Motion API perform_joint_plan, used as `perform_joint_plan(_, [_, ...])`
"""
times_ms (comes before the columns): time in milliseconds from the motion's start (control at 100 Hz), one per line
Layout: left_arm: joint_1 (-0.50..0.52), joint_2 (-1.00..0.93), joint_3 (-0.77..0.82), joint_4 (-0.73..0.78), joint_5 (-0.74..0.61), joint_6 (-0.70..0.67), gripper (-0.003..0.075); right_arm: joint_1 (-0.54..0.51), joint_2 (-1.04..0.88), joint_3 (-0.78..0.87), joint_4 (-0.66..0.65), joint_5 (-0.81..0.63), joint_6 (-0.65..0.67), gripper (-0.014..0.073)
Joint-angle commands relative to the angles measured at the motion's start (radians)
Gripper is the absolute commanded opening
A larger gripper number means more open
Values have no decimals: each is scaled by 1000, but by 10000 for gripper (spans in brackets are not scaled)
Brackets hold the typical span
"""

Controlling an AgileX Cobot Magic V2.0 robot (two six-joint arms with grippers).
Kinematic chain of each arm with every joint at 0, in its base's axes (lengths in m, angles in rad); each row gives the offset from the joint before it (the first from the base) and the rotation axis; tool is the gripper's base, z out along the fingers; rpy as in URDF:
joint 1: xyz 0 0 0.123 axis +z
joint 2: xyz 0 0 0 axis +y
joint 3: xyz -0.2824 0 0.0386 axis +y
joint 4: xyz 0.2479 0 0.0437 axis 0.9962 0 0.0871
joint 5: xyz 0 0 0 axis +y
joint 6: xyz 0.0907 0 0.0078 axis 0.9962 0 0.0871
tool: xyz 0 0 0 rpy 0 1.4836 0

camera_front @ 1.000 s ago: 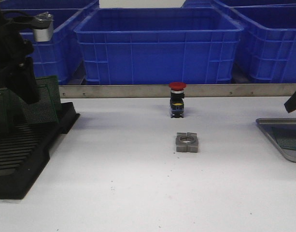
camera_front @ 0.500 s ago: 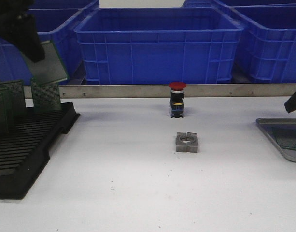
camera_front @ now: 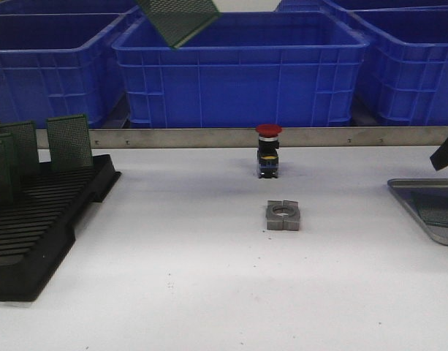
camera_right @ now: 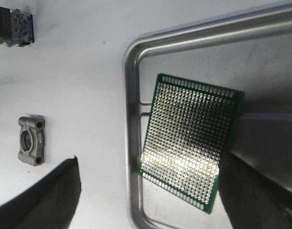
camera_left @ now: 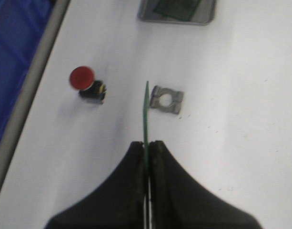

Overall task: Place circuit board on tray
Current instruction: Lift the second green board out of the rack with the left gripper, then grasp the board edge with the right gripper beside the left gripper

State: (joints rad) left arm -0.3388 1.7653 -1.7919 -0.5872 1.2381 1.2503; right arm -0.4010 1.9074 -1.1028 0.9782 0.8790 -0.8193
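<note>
My left gripper (camera_left: 146,143) is shut on a green circuit board (camera_left: 146,107), seen edge-on in the left wrist view. In the front view this board (camera_front: 178,18) hangs tilted high up at the top, above the table; the gripper itself is out of that frame. The silver-grey tray (camera_front: 425,212) lies at the table's right edge and also shows in the left wrist view (camera_left: 145,18). Another green board (camera_right: 191,138) lies flat in the tray (camera_right: 131,119). My right gripper (camera_right: 150,161) is open and empty above the tray's corner; one finger (camera_front: 444,152) shows at the front view's right edge.
A black slotted rack (camera_front: 41,227) at the left holds upright green boards (camera_front: 69,141). A red-capped push button (camera_front: 268,150) and a grey metal block (camera_front: 283,216) stand mid-table. Big blue bins (camera_front: 238,66) line the back behind a metal rail.
My left gripper has lifted the circuit board out of the rack and carried it up and to the right, above the top of the front view. The right arm has not moved.
</note>
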Motion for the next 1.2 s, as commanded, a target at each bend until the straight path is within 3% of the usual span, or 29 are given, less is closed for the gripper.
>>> perform_joint_plan(0, [-68,-50,-13,-62,33,-19,-18,-1,-58,-25,37,33,-9,608])
perform_joint_plan(190, [-170,-37,31,-62,33,-19,-18,-1,-58,-25,37,33,-9,608])
perform_joint_plan(410, [-188,1,41,-67,33,-22,-18,-1,-58,-44,48,86,-41,603])
perform_joint_plan(630, [-188,5,41,-67,33,-24,-18,34,-129,-84,198,283,-299,602])
perform_joint_plan(790, [-188,5,41,-67,33,-24,-18,81,-211,-107,211,457,-562,602])
perform_joint_plan(1190, [-188,5,41,-67,33,-24,-18,214,-395,-107,207,454,-691,602])
